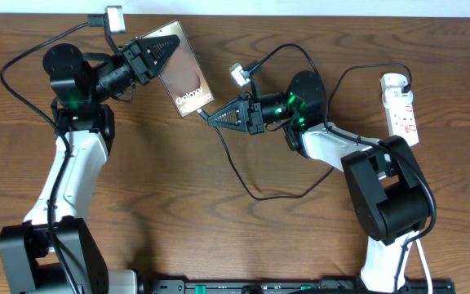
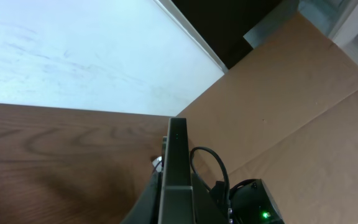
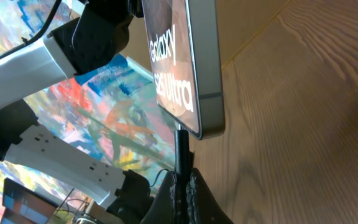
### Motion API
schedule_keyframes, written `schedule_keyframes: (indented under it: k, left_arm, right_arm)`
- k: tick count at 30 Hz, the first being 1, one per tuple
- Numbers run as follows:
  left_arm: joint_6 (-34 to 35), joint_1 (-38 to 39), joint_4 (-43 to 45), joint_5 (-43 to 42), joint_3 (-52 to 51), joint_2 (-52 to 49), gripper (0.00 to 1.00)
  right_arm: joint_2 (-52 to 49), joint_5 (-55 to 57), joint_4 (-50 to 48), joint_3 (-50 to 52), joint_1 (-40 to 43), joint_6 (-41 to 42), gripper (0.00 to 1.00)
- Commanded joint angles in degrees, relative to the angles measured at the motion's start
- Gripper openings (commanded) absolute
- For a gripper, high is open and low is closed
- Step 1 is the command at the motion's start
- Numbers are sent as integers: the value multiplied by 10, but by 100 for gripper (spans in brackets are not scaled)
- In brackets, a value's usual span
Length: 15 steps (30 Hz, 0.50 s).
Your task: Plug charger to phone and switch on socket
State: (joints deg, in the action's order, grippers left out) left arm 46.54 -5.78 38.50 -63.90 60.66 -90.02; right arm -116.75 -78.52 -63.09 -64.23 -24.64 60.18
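The phone point(image 1: 188, 77) is held off the table at the back, tilted, and my left gripper point(image 1: 160, 51) is shut on its upper end. In the left wrist view the phone point(image 2: 178, 149) is edge-on between the fingers point(image 2: 178, 202). My right gripper point(image 1: 213, 118) is shut on the charger's connector end point(image 3: 182, 149). The tip meets the phone's bottom edge point(image 3: 194, 127); I cannot tell whether it is inserted. The black charger cable point(image 1: 243, 175) loops across the table toward the socket point(image 1: 401, 104), a white power strip at the right.
The right arm's white link point(image 1: 333, 147) lies between the cable loop and the power strip; its base is at the front edge of the table. The left arm point(image 1: 72, 171) stands at the left. A brown cardboard wall point(image 2: 303, 93) shows behind the table.
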Motion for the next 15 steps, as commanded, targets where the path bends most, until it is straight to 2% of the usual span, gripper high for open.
schedule_keyframes:
  k: [1, 15]
  left_arm:
    - [5, 4, 6, -12, -2, 0, 7]
    - [5, 18, 11, 19, -5, 0, 8]
  right_arm:
    - [5, 32, -4, -6, 6, 7, 1]
    - [5, 58, -7, -6, -7, 9, 1]
